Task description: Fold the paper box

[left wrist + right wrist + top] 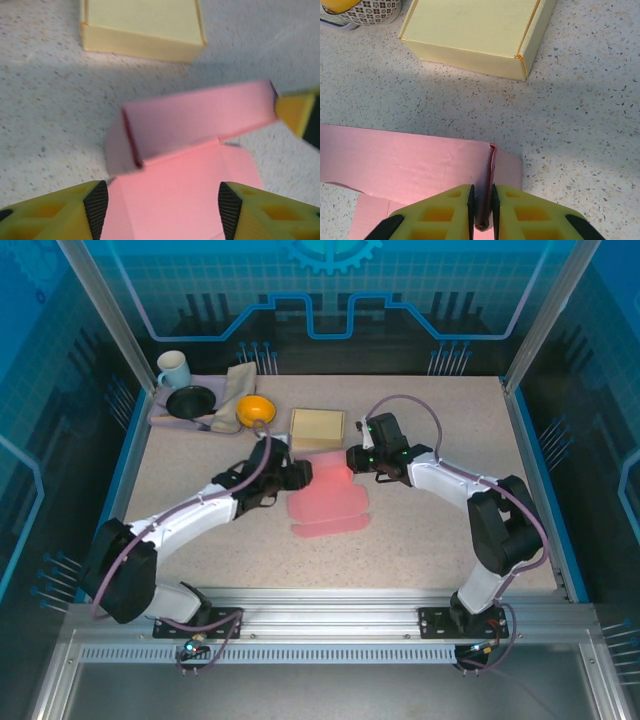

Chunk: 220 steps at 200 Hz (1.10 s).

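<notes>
Speckled beige table [440, 530] lying inside a blue-lit, metal-framed enclosure. The pink paper box [330, 505] is resting half-formed at the table's centre, its rear wall standing up and its front panel lying flat. The right gripper [482, 200] is clenching that wall's end flap; the left gripper [162, 205] is hovering released, fingers apart over the flat panel. A closed yellow box [317, 428] is sitting just behind the pink one. In the far-left corner, a tray [152, 418] is carrying a mug [172, 368].
</notes>
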Tool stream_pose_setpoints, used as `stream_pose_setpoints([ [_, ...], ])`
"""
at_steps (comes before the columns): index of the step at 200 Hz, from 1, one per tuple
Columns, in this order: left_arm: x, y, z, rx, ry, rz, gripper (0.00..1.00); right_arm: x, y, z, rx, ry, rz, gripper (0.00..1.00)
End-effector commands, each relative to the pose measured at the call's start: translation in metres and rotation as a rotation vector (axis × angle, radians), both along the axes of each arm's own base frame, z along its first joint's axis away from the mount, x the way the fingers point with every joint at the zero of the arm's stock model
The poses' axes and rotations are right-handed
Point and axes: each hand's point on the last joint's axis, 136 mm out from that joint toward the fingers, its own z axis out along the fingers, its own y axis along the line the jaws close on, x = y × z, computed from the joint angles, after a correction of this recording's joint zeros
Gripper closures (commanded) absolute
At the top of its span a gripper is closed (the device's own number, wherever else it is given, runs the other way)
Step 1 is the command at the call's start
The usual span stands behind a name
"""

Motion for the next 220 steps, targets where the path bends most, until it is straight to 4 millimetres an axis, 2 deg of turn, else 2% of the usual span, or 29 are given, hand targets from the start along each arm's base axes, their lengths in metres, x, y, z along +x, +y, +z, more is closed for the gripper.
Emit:
stream_pose_setpoints([
  [1,0.001,-0.004,0.000,-0.149,0.094,0.013,0.40,-0.011,-0.005,-0.008,-0.062,0.038,0.004,0.81],
  [26,0.009,-0.014,-0.006,-0.184,0.113,0.006,0.44,-0.011,-0.005,-0.006,-0.064,0.037,0.007,0.81],
  [50,0.014,-0.013,-0.017,-0.186,0.123,0.040,0.50,-0.011,-0.005,-0.006,-0.069,0.039,0.011,0.81],
  [81,0.020,-0.011,-0.034,-0.169,0.147,0.069,0.66,-0.013,-0.005,-0.007,-0.069,0.041,0.011,0.81],
  [105,0.022,-0.009,-0.040,-0.161,0.146,0.083,0.80,-0.014,-0.006,-0.008,-0.073,0.046,0.005,0.81],
  [121,0.021,-0.007,-0.042,-0.153,0.143,0.090,0.84,-0.015,-0.006,-0.009,-0.075,0.049,0.002,0.81],
  [133,0.019,-0.004,-0.042,-0.144,0.143,0.095,0.82,-0.015,-0.007,-0.009,-0.076,0.048,-0.001,0.81],
  [149,0.013,0.000,-0.040,-0.130,0.155,0.101,0.70,-0.014,-0.007,-0.009,-0.079,0.048,-0.007,0.81],
  [169,-0.002,0.009,-0.042,-0.092,0.197,0.103,0.44,-0.013,-0.008,-0.009,-0.080,0.054,-0.018,0.80],
  [193,-0.030,0.021,-0.057,-0.062,0.256,0.102,0.44,-0.012,-0.009,-0.009,-0.084,0.057,-0.027,0.81],
  [220,-0.056,0.016,-0.084,-0.134,0.312,0.063,0.43,-0.011,-0.008,-0.008,-0.078,0.055,-0.033,0.80],
])
